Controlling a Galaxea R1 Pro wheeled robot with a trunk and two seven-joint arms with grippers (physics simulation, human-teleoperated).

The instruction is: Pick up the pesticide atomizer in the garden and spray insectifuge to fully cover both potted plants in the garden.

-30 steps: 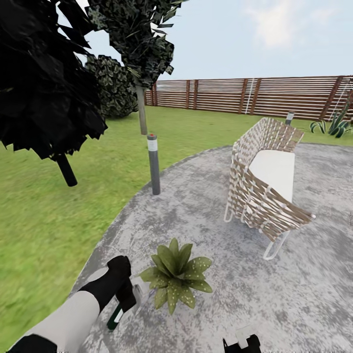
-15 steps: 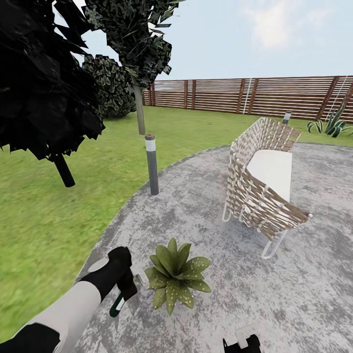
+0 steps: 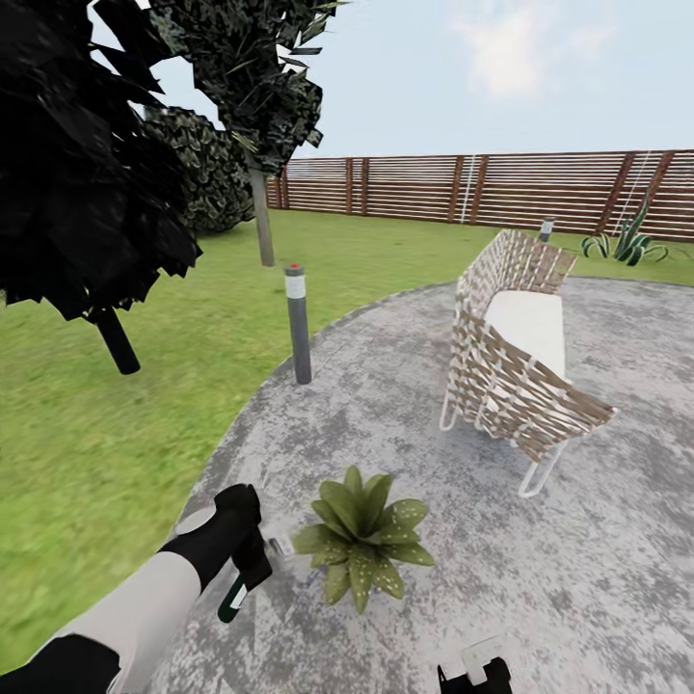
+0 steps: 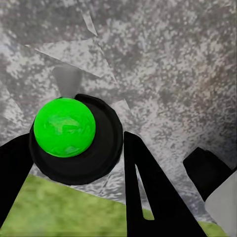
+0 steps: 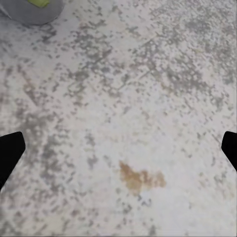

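Left gripper point(image 3: 253, 564) clamped on the atomizer point(image 3: 234, 598), just left of a potted plant point(image 3: 364, 541).
The plant, its leaves flecked with pale specks, stands on the patio point(image 3: 598, 540) near the lawn point(image 3: 116, 424), with a bollard lamp point(image 3: 298, 324) and a bench point(image 3: 516, 361) beyond it. The right gripper point(image 5: 118, 148) is spread open over bare patio, right of the plant.

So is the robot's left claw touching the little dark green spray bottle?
Touching. In the head view the left claw is closed around the dark green spray bottle, and in the left wrist view its black fingers sit on either side of the bottle.
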